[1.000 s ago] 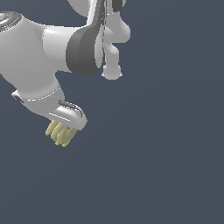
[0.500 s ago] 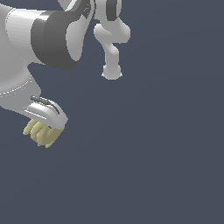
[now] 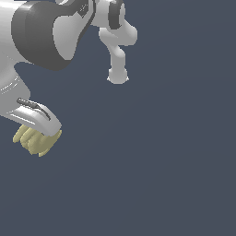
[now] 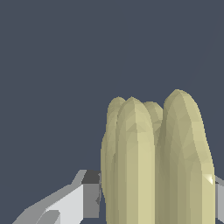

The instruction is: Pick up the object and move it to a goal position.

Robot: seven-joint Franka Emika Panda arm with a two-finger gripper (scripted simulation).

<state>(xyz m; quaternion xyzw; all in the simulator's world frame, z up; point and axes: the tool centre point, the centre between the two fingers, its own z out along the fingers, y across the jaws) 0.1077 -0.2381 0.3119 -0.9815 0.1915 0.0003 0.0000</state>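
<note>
The object is a pale yellow bunch of banana-like lobes. It hangs under my white gripper at the exterior view's left. The gripper is shut on it; the fingertips are hidden behind the hand and the lobes. In the wrist view the object fills the middle, with one white finger against its side and the edge of the other finger at the picture's border. The object hangs above the dark grey floor.
The arm's base column and links stand at the back of the exterior view. The arm's large white and grey link fills the upper part of the exterior view's left. No goal marker shows.
The gripper with the object has moved toward the exterior view's left and nearer the camera. The arm's upper links have swung the same way and look larger.
</note>
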